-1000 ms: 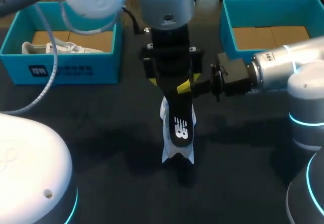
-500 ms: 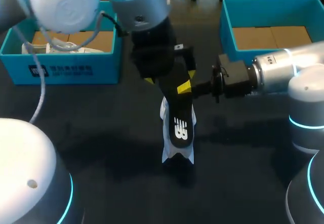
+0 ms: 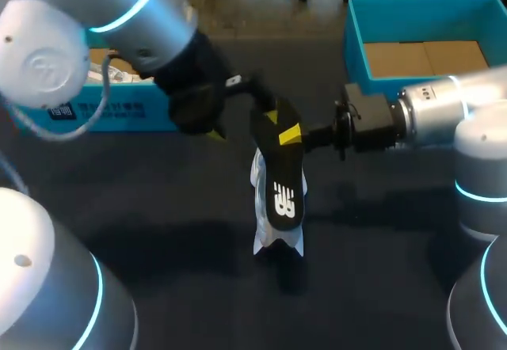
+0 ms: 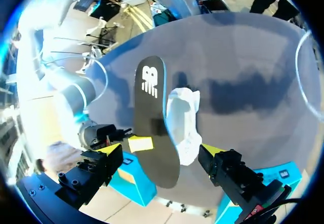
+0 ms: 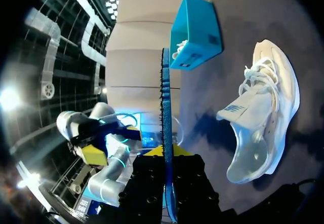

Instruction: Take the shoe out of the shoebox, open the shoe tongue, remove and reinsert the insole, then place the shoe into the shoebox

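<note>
A black insole (image 3: 281,177) with a white logo stands tilted above the white shoe (image 3: 277,241), which lies on the dark table. My right gripper (image 3: 291,136) is shut on the insole's upper part from the right. In the right wrist view the insole (image 5: 166,107) shows edge-on between the right gripper's fingers (image 5: 167,155), with the shoe (image 5: 258,122) lying on its sole beyond. My left gripper (image 3: 238,116) stands open just left of the insole's top. In the left wrist view the insole (image 4: 152,127) and shoe (image 4: 185,122) lie ahead of its spread gripper (image 4: 162,153).
A blue shoebox (image 3: 103,108) with another white shoe inside sits at the back left, partly hidden by my left arm. A second blue box (image 3: 356,45) with a cardboard bottom stands at the back right. Dark table surface surrounds the shoe.
My left arm has swung to the left, carrying its open gripper away from over the insole's top. The right gripper, insole and shoe have stayed put.
</note>
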You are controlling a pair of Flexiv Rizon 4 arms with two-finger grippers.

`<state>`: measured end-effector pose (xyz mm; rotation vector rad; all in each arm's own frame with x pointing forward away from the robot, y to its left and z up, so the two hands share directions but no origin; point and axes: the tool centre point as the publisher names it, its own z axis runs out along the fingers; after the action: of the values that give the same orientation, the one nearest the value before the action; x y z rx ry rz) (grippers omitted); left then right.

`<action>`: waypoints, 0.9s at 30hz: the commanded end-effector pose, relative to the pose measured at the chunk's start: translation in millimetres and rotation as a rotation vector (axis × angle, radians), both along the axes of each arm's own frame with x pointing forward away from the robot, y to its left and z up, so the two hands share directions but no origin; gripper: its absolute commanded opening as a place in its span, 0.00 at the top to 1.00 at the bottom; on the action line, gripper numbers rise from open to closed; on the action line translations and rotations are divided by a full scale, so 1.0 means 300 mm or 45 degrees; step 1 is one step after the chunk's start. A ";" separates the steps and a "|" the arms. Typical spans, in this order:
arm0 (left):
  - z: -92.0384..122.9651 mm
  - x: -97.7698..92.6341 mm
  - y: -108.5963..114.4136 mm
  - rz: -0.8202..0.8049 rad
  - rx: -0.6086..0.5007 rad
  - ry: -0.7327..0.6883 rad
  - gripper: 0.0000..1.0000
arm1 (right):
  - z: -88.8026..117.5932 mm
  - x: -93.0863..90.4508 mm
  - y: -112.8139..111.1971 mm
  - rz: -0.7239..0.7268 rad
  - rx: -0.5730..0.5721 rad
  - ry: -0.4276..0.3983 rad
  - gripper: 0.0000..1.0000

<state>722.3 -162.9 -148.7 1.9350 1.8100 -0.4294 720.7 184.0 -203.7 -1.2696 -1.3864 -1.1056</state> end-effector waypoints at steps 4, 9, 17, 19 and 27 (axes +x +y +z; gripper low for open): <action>-0.012 -0.011 0.066 -0.091 -0.752 -0.073 0.00 | -0.002 -0.024 0.001 -0.026 0.005 0.001 1.00; -0.010 -0.025 0.078 -0.094 -0.866 -0.048 0.00 | 0.004 -0.027 -0.005 -0.040 0.004 0.003 1.00; -0.030 -0.019 0.100 -0.114 -0.969 -0.039 0.00 | 0.003 -0.027 -0.002 -0.050 0.030 -0.003 1.00; -0.032 -0.018 0.101 -0.137 -0.971 -0.036 0.00 | 0.008 -0.026 -0.002 -0.050 0.037 -0.014 1.00; -0.032 -0.018 0.101 -0.137 -0.971 -0.036 0.00 | 0.004 -0.033 -0.005 -0.053 0.071 -0.022 1.00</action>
<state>717.8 -132.1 -153.9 1.5679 1.3521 -0.8715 714.3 181.9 -199.6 -1.2555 -1.3461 -1.1728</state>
